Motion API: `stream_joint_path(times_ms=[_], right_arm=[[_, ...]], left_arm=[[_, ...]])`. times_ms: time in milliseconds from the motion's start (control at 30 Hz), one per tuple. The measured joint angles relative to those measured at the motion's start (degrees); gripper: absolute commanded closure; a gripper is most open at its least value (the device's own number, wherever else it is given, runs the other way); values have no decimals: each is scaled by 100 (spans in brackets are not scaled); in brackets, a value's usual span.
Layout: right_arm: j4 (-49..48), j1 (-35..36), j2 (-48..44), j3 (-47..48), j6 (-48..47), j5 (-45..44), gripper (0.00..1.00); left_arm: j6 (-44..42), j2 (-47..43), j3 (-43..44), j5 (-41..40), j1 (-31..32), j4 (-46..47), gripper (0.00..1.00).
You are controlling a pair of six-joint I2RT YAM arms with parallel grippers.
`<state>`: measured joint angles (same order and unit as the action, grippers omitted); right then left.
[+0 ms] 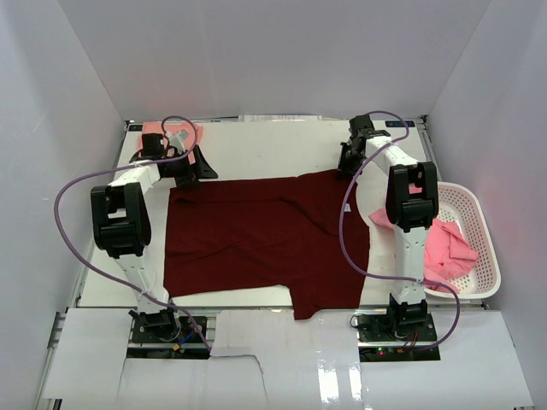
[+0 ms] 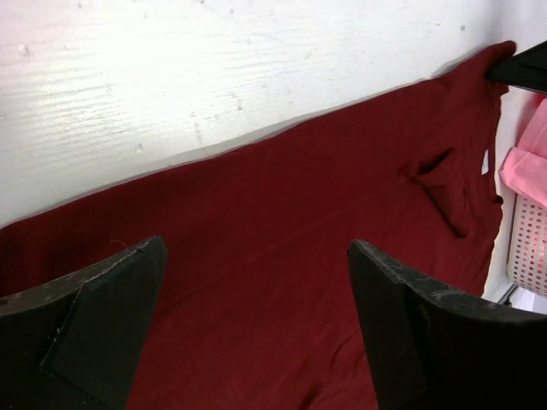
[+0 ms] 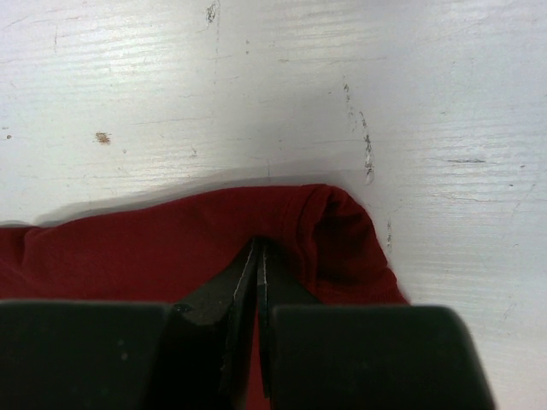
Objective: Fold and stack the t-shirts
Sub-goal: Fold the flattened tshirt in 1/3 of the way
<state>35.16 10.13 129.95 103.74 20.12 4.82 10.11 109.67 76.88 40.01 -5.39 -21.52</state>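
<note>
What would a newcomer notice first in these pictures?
A big dark red t-shirt lies spread across the middle of the white table. The right gripper is shut on its far right corner, and the left gripper hangs open above its far left edge. Pink clothes sit in a white basket at the right.

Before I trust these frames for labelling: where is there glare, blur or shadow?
Top external: glare on the glossy near board, the maroon t-shirt evenly lit. Left wrist: the table blown out white, the shirt clear. Right wrist: sharp, a soft shadow along the shirt's edge, the right fingers nearly black.
</note>
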Motion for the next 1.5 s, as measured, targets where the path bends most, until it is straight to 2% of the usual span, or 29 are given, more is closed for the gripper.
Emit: stream_joint_path(times_ms=[200,400,1000,1100,1200,1300,1500], right_arm=[[0,-2,2,0,-2,2,92],[-4,-4,4,0,-2,2,92],[39,-74,151,236,7,90,92],[39,-74,151,236,4,96,92],[39,-76,153,236,4,98,92],[39,-76,153,236,4,101,92],[39,-79,153,236,4,101,92]], left_arm=[[28,717,195,-11,0,-15,2],[72,1064,660,22,2,-31,2],[225,1281,1082,129,26,-114,2],[422,1294,1565,184,26,-247,2],[614,1401,2520,243,26,-195,2],[658,1580,3086,173,26,-96,2],[645,2319,3582,-323,26,4,2]])
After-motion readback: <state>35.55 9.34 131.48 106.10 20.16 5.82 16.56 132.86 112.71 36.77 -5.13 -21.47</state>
